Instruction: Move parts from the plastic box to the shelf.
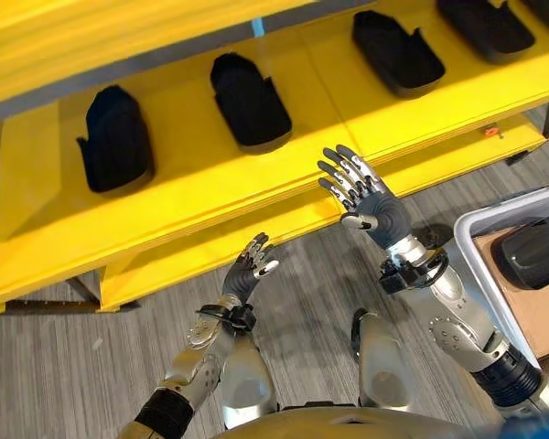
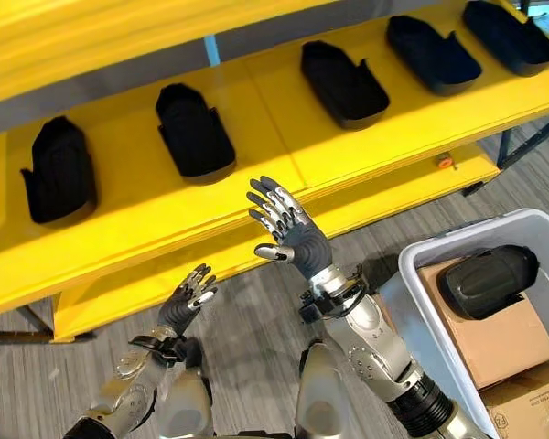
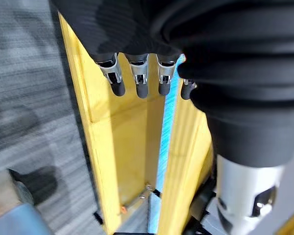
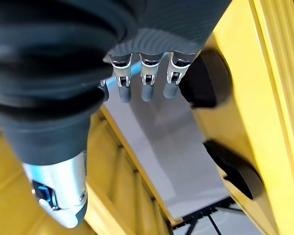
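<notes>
Both hands hang empty in front of your yellow shelf (image 2: 284, 137). Your right hand (image 2: 293, 233) is raised, fingers spread and straight, pointing toward the shelf's front edge without touching it. Your left hand (image 2: 188, 306) sits lower and nearer, to the left, with its fingers relaxed and loosely parted above the grey floor (image 2: 247, 311); it holds nothing either.

Look along the shelf's middle board and you see a row of black parts lying flat, well apart from one another: a far-left part (image 2: 59, 174), a second part (image 2: 194, 133) beside it, a middle part (image 2: 343, 84), and two more parts (image 2: 433, 53) running off to the far right. The open stretch of board just beyond your right hand lies between the second part and the middle part.

Down at the near right stands your box (image 2: 421, 265), a grey plastic tub on the floor. Inside it one black part (image 2: 489, 279) rests on top of a brown carton (image 2: 494, 343), well apart from both hands.

From your right wrist, the fingers (image 4: 147, 81) point straight out, with two of the shelved parts beyond them.
</notes>
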